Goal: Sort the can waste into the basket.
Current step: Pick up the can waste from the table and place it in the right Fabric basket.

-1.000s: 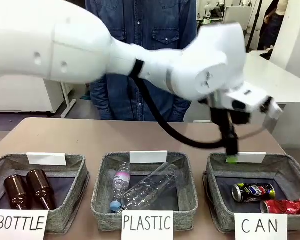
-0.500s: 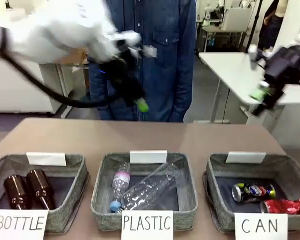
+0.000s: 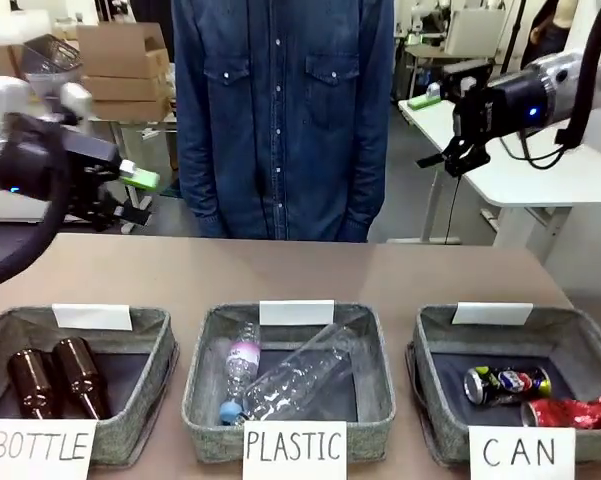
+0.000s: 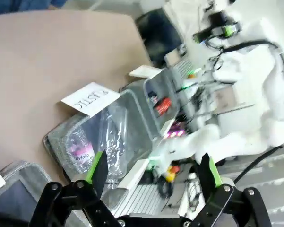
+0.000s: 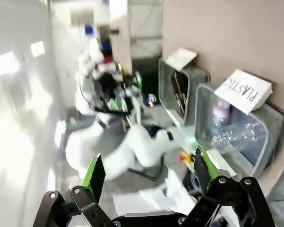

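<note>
The can waste, a crushed red metal can (image 3: 572, 411) and a dark can with silver ends (image 3: 507, 383), lies in the grey fabric basket signed "CAN" (image 3: 435, 400), touching each other at its near right, far below both sets of jaws; farther back the left gripper (image 3: 132, 195) hangs high at the table's left with jaws wide and empty; the right gripper (image 3: 450, 157) hangs high at the far right, jaws likewise spread, gripping nothing, well apart from the basket.
</note>
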Robot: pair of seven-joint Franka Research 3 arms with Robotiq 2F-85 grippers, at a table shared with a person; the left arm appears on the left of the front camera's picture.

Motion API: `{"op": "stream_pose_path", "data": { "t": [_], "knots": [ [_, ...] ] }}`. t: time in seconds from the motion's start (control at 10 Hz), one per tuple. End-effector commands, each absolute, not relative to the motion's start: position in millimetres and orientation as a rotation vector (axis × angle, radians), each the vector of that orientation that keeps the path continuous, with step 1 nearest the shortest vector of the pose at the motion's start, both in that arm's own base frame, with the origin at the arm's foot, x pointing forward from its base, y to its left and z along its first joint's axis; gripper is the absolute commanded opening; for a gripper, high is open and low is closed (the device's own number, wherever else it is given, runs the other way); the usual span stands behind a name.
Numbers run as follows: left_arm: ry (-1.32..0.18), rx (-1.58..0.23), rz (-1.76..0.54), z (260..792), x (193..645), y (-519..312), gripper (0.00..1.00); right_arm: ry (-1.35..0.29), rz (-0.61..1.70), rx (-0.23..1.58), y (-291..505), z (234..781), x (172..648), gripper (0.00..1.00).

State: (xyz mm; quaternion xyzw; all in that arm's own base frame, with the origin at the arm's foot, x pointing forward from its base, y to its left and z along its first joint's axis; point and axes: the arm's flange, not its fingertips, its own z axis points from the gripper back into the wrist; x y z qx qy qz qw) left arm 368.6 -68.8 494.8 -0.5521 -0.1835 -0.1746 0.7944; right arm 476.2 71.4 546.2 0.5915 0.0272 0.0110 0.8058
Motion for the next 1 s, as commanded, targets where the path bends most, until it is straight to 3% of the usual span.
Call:
{"op": "stream_pose_path", "data": {
  "t": [0.0,0.1,0.9],
  "knots": [
    [-0.339,-1.085,-0.440,503,378,-97,1.00,0.032,-0.074,1.182,61,546,458,1.00],
    [-0.339,-1.085,-0.440,503,378,-97,1.00,0.058,0.023,1.266,71,546,476,1.00],
    [-0.339,-1.085,-0.440,503,378,-97,1.00,0.058,0.023,1.266,71,546,476,1.00]
  ]
}}
